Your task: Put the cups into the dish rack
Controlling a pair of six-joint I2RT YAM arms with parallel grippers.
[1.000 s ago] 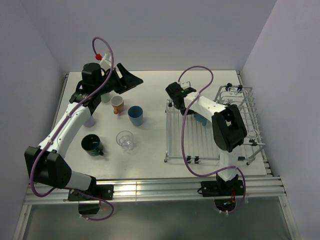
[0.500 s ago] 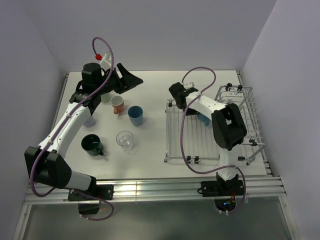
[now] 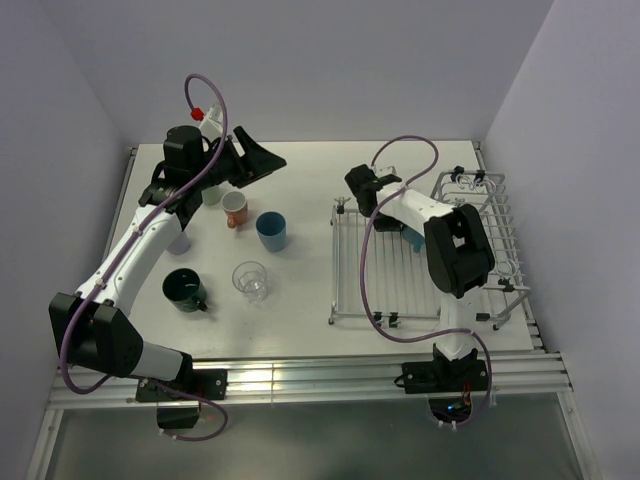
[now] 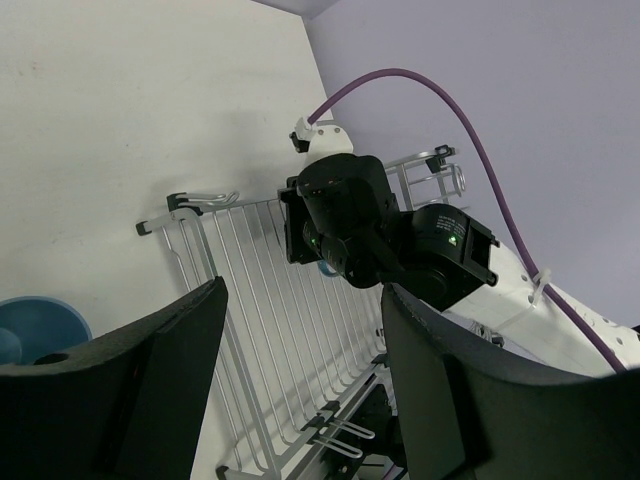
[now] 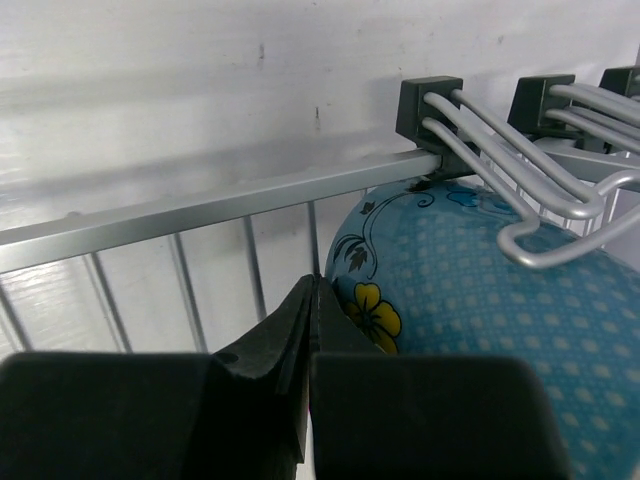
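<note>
Cups mostly stand outside the dish rack (image 3: 400, 285), so we judge the loading barely begun.

From above, we count one teal cup (image 3: 411, 239) in the rack, half hidden beneath the right arm, close to the right tool (image 3: 368, 188). Six more are on the surface (image 3: 300, 325). A pale green cup (image 3: 212, 196) and an orange cup (image 3: 235, 209) sit nearest the left tool (image 3: 255, 160). Farther from it are a blue cup (image 3: 271, 231), a lavender cup (image 3: 180, 241) under its arm, a clear glass (image 3: 250, 281) and a dark green cup (image 3: 184, 290).

On the left wrist view, this tool's fingers stand wide apart and hold nothing. Between them we see the rack's bars.

On the right wrist view, that tool's fingers are pressed together, empty. The floral teal cup lies just to their right against the rack's end bar.
</note>
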